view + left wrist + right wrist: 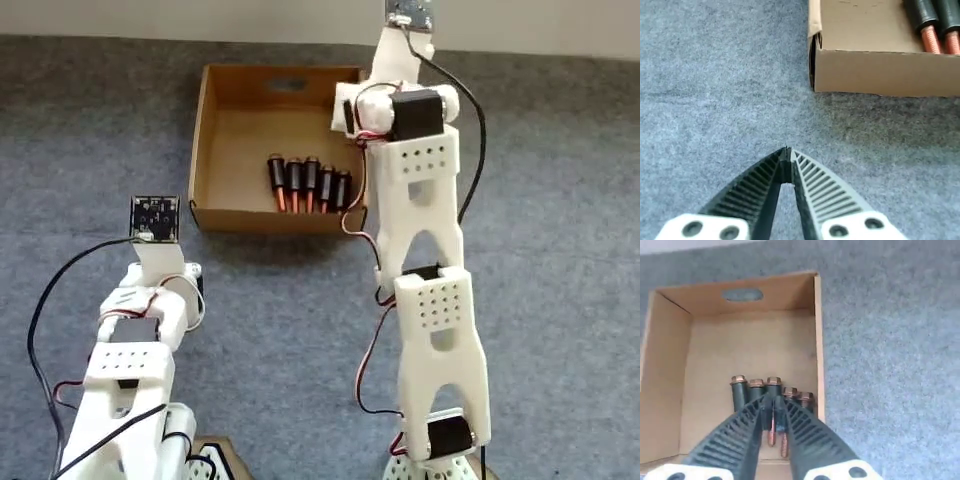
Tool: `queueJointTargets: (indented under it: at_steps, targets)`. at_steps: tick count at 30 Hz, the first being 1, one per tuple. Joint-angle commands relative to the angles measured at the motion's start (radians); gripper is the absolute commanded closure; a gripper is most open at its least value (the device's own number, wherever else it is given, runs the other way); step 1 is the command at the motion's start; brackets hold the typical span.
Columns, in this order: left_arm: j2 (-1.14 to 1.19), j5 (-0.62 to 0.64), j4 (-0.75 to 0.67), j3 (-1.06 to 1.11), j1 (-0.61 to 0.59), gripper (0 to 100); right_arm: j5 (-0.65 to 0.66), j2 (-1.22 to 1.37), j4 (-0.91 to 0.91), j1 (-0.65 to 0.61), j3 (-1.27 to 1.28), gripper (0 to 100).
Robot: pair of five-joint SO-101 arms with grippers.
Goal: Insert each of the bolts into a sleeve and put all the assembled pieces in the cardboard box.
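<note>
Five sleeved bolts (308, 185) are lying in the cardboard box (206, 140) toward its 5 o'clock, threads pointing to 6; our right wrist view is revealing their hex heads. We are seeing the left gripper (786, 155) and right gripper (772, 401) clenched, empty.

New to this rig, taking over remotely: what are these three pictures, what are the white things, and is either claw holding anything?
The white things are two robot arms, each ending in a two-fingered gripper. The high view looks down from a fixed camera: the left arm sits short of the box, and the right arm stretches out over the cardboard box. The other two pictures come from cameras on the wrists, looking along each gripper. The box stands on a grey mat, with five assembled pieces, bolts in black sleeves, in a row inside. The left gripper is shut and empty over the mat beside a box corner. The right gripper is shut above the pieces and appears to hold nothing.
</note>
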Motion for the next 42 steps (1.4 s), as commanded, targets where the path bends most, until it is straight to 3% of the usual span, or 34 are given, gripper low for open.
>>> queueJointTargets:
  at_steps: [1,10,15,23,27,42]
  targets:
    - [-0.005,-0.008,-0.025,-0.005,0.01,99,-0.012,-0.104,0.016,-0.007,-0.09,99.3]
    - [-0.005,-0.008,-0.023,-0.005,0.01,99,-0.005,-0.199,0.016,-0.15,-0.09,99.3]
    - [-0.005,-0.008,-0.025,-0.005,0.01,99,0.018,-0.252,0.016,-0.137,-0.045,99.3]
    - [-0.005,-0.008,-0.026,-0.005,0.01,99,0.028,-0.625,0.013,-0.134,0.456,99.3]
    - [-0.005,-0.008,-0.026,-0.005,0.01,99,-0.034,-0.76,0.007,-0.113,0.599,99.3]
    - [-0.005,-0.008,-0.028,-0.005,0.01,99,-0.041,-0.866,0.012,-0.096,0.641,99.3]
